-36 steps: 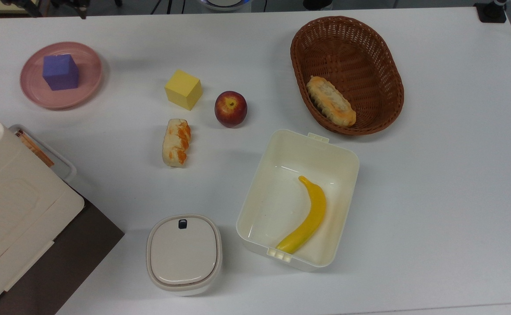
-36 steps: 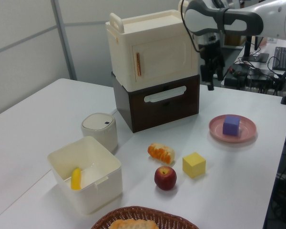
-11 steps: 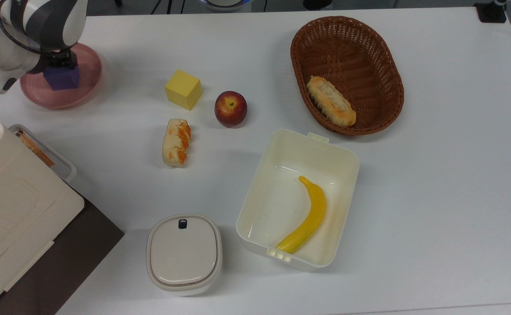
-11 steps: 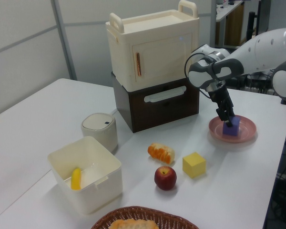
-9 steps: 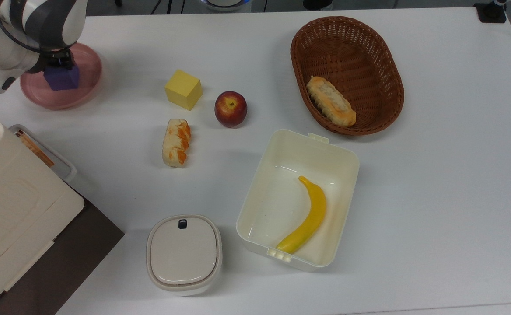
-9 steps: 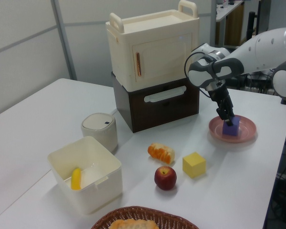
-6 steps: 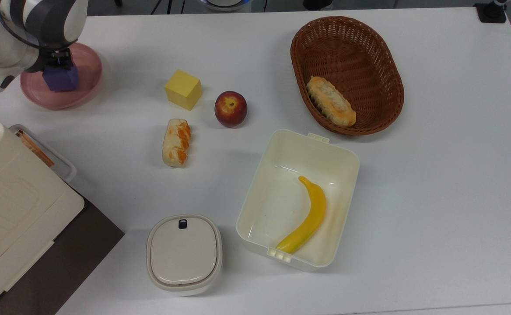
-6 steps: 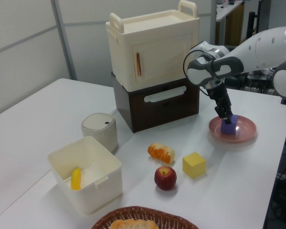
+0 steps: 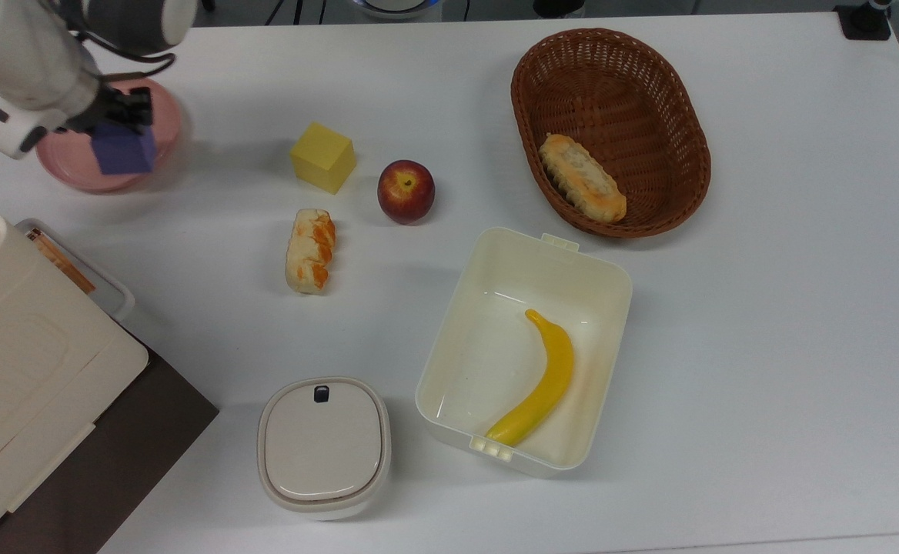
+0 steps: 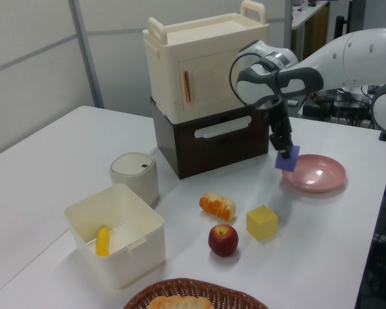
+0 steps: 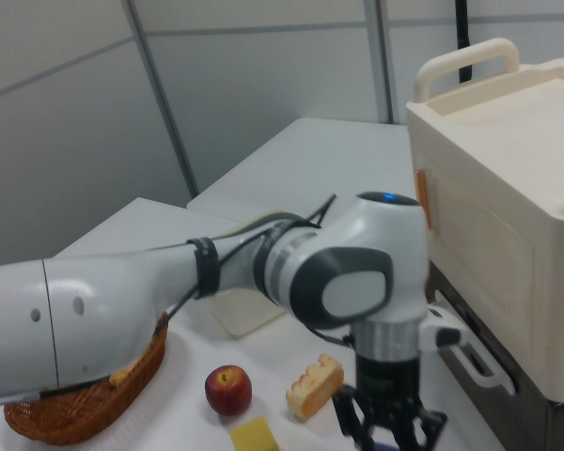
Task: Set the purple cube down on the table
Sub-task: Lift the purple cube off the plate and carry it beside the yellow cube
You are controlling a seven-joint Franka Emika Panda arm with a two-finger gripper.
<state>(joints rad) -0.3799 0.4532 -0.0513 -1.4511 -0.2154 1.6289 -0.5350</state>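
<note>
While the wicker basket [image 9: 611, 131] holds a single bread roll [image 9: 582, 178] and the open cream box [image 9: 525, 350] holds a banana [image 9: 539, 381], the pink plate [image 10: 315, 173] lies bare — the left view shows its whole dish with nothing on it. The lidded white pot [image 9: 324, 447] is closed, so its contents cannot be told.

The purple cube [image 10: 287, 158] hangs in the air, pinched between the fingers of the gripper [image 10: 284, 148], just off the plate's edge on the left view's left and above the table [image 9: 765, 323]. It is tilted, one corner lowest; being a cube, it has no long axis. In the top view the cube [image 9: 125, 148] overlaps the plate's [image 9: 65, 171] rim, and its height off the surface is not plain there; the left view makes the lift clear.

The yellow cube [image 9: 323, 157], apple [image 9: 406, 191] and an orange-striped roll [image 9: 310, 250] rest on the table. The right view shows the arm's wrist [image 11: 385, 348] from close by, beside a cream cabinet [image 11: 508, 207].
</note>
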